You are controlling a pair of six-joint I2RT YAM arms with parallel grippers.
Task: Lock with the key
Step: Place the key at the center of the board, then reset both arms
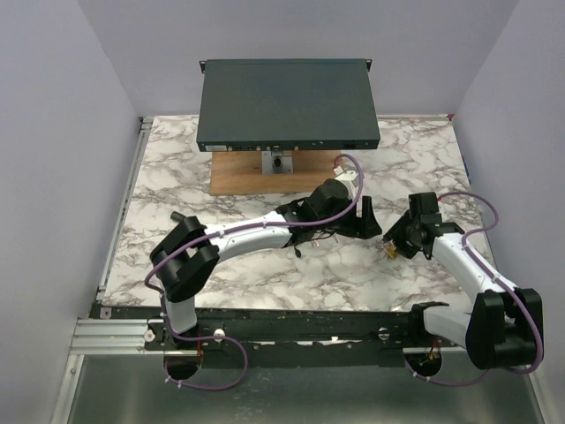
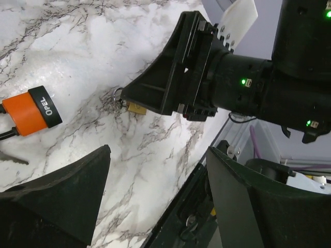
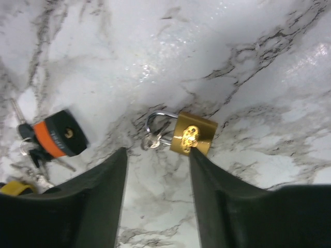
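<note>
The key (image 3: 58,136) has an orange head with a black band and lies flat on the marble with dark keys bunched at its left; in the left wrist view the key (image 2: 30,110) is at the left edge. A small brass padlock (image 3: 202,129), shackle to the left, lies ahead of my right gripper (image 3: 158,152). That gripper is open, nothing between its fingers, and its right fingertip (image 3: 199,160) is above the padlock. My left gripper (image 2: 158,155) hovers open and empty over bare marble, beside the right gripper (image 1: 393,243).
A black rack unit (image 1: 287,106) sits on a wooden board (image 1: 234,174) at the back of the marble table (image 1: 221,274). A bit of something yellow (image 3: 10,187) shows beside the bunch of keys. Bare marble lies under my left fingers.
</note>
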